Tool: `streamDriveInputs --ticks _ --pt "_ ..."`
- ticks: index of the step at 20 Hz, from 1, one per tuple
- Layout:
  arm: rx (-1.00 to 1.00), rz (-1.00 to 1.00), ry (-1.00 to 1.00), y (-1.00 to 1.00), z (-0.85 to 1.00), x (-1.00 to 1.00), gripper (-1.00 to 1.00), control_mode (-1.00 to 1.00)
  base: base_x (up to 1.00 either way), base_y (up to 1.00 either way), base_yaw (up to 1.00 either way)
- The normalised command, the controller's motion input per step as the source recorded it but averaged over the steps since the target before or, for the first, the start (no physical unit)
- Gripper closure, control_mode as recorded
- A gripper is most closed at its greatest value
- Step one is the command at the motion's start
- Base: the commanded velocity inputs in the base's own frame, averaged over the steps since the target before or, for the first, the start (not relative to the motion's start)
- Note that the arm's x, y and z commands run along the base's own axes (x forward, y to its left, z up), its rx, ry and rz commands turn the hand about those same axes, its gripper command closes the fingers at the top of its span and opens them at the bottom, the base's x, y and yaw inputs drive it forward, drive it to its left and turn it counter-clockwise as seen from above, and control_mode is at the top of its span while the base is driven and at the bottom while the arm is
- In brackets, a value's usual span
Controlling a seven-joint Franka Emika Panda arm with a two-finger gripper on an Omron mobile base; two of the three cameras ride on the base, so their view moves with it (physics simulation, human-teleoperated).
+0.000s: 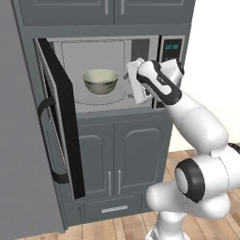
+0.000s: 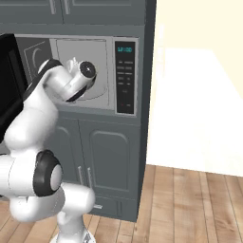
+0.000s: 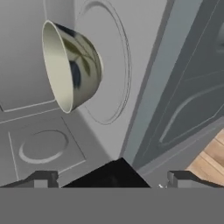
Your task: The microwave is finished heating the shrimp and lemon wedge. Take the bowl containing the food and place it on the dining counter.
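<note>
Item: bowl (image 1: 100,81), on the microwave (image 1: 93,75) turntable, ahead of our gripper (image 3: 112,179) (jaws spread wide, holding nothing). Risk, we judge: clipping the rim and tipping it.

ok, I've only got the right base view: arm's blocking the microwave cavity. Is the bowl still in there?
Observer: Yes. In the left base view the bowl sits upright on the turntable inside the microwave.
Operator: Door fully out of the way?
Observer: The door is swung wide open to the left, with its black handle on the outer face.
Operator: Gripper on the bowl yet?
Observer: No. The hand view shows the gripper open, fingertips wide apart, with the bowl ahead and a clear gap between them.
</note>
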Motion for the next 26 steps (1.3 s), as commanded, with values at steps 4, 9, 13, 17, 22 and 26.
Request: streamDriveInputs --ticks 4,9,13,17,22,26 --pt "-0.04 -0.01 0.04 0.24 -0.02 0.77 -1.00 -1.00 0.00 0.00 0.00" --pt "-0.09 0.00 0.06 0.23 -0.32 0.77 -1.00 -1.00 0.00 0.00 0.00" --pt "-0.10 0.00 0.04 0.15 -0.33 0.73 -1.00 -1.00 0.00 0.00 0.00" --pt "-0.04 0.00 0.00 0.07 -0.07 0.72 -1.00 -1.00 0.00 0.00 0.00" --pt "-0.05 -0.01 0.00 0.10 -0.13 0.68 -1.00 -1.00 0.00 0.00 0.00" --pt "-0.06 -0.02 0.00 0.15 -0.17 0.59 -1.00 -1.00 0.00 0.00 0.00"
